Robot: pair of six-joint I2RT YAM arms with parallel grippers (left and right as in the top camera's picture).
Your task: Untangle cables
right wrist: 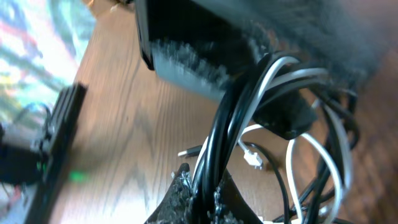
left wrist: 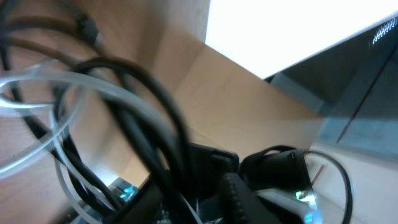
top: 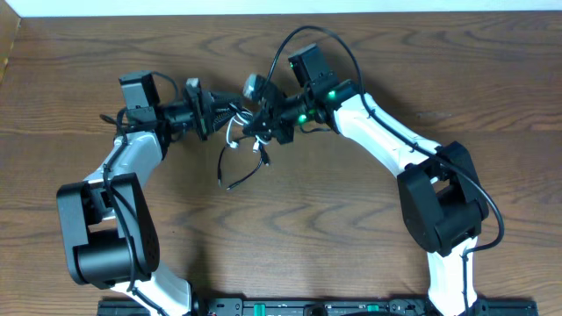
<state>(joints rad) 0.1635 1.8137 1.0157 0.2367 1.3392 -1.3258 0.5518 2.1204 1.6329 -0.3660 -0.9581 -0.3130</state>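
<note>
tabletop (top: 378, 211): wood. The tangle is carried above its far middle, between the two grippers. Several loose ends trail down toward the surface.
right gripper (top: 263, 118): pressed together, pinching the cables (top: 239, 132). Wrist view shows black strands and a white one running through its pads. Risk: several strands are gripped at once, so a pull would likely drag the whole knot rather than free one cord.
left gripper (top: 198, 110): close against the bundle from the other side. Wrist view blurred, so I cannot tell whether it is spread or pinching. Risk: if there is no hold here, nothing opposes the right gripper's pull and the bundle simply follows.
cables: one clump, strands crossing, held in the air. Risk: pulling apart hard could cinch the crossings tighter.
white cable (right wrist: 264, 84): runs beside and across the black cables (right wrist: 214, 137); cannot tell which passes over. Risk: a loop may snag on a finger.
plug end (right wrist: 252, 157): small, white, hanging free under the bundle. Risk: could catch in a loop as strands draw through.
</note>
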